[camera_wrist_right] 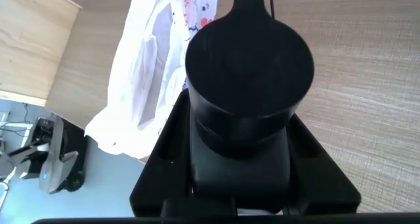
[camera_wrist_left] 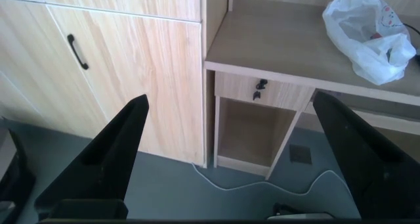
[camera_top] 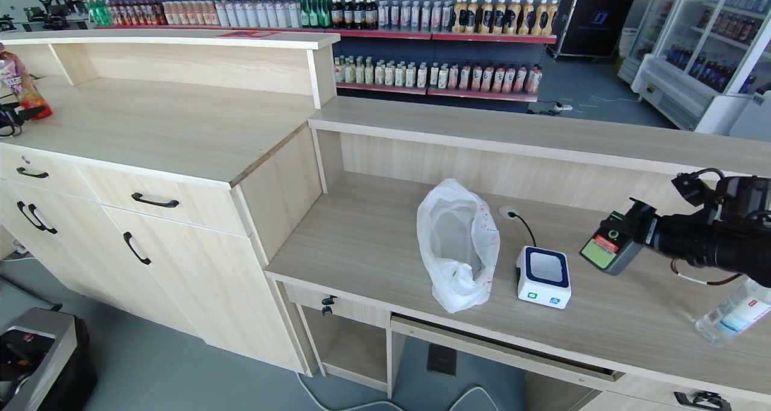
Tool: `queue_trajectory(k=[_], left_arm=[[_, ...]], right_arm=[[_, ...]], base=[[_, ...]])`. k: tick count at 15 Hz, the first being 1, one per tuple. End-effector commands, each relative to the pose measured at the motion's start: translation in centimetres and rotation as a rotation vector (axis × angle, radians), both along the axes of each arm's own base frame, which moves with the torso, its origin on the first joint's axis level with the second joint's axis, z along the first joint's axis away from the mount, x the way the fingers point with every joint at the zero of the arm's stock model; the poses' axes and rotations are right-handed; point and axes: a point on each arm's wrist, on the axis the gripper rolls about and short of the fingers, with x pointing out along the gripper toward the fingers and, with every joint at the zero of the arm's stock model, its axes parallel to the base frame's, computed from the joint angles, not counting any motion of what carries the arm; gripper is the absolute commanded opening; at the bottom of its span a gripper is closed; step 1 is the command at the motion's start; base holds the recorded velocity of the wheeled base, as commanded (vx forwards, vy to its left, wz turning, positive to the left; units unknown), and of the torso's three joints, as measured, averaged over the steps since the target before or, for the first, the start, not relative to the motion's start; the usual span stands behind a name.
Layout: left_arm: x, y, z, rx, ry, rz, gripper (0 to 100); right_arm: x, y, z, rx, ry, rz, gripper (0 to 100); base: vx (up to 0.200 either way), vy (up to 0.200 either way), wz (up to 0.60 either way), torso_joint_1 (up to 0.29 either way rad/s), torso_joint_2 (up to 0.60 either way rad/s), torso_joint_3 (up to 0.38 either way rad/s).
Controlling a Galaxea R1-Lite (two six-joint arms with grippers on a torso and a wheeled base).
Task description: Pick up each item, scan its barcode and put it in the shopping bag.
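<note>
1. One claw is busy. The right gripper [camera_top: 632, 235] pinches a small container [camera_top: 605, 253] by its sides and holds it in the air just beside the scanner [camera_top: 543, 276], not over its window.
2. Our left gripper [camera_wrist_left: 230, 99] hangs low in front of the cabinet [camera_wrist_left: 151, 86], fingers spread wide with nothing between them, well apart from the goods.
3. As we judge progress, the container is picked up, and its scan and bagging are left. A bottle [camera_top: 732, 314] stands upright at the right end of the lower counter [camera_top: 361, 242], apparently untouched. A snack packet [camera_top: 21, 85] sits far off on the upper counter [camera_top: 150, 128]. We cannot tell whether the shopping bag [camera_top: 458, 251] holds anything (its red print confuses the matter).
4. The container looks rigid and rounded, grey-sided with a green and red label. The bag is thin, crinkled, translucent film, slumped with its mouth open. The scanner is a white rounded block with a dark blue frame around a pale window. The bottle is clear plastic, and both counters are smooth, pale wood-grain laminate.
</note>
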Motion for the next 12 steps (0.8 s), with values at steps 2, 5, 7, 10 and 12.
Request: queue_trajectory(k=[2,5,7,10,12], left_arm=[[0.0,0.0,0.0,0.000,0.000,0.000,100],[0.0,0.0,0.0,0.000,0.000,0.000,100],[0.0,0.0,0.0,0.000,0.000,0.000,100],[0.0,0.0,0.0,0.000,0.000,0.000,100],[0.0,0.0,0.0,0.000,0.000,0.000,100]], right_arm=[[0.3,0.2,-1.0,-0.036,0.003,0.022,0],[0.3,0.2,-1.1,-0.045,0.001,0.025,0],[0.4,0.2,-1.1,-0.044,-0.002,0.023,0],[1.1,0.5,-1.4,-0.051,-0.032,0.036,0],[1.6,0.6,-1.7,-0.054,-0.041,0.044,0]], base=[[0.000,0.000,0.00,0.000,0.00,0.000],[0.000,0.000,0.00,0.000,0.00,0.000],[0.000,0.000,0.00,0.000,0.00,0.000],[0.000,0.000,0.00,0.000,0.00,0.000],[0.000,0.000,0.00,0.000,0.00,0.000]])
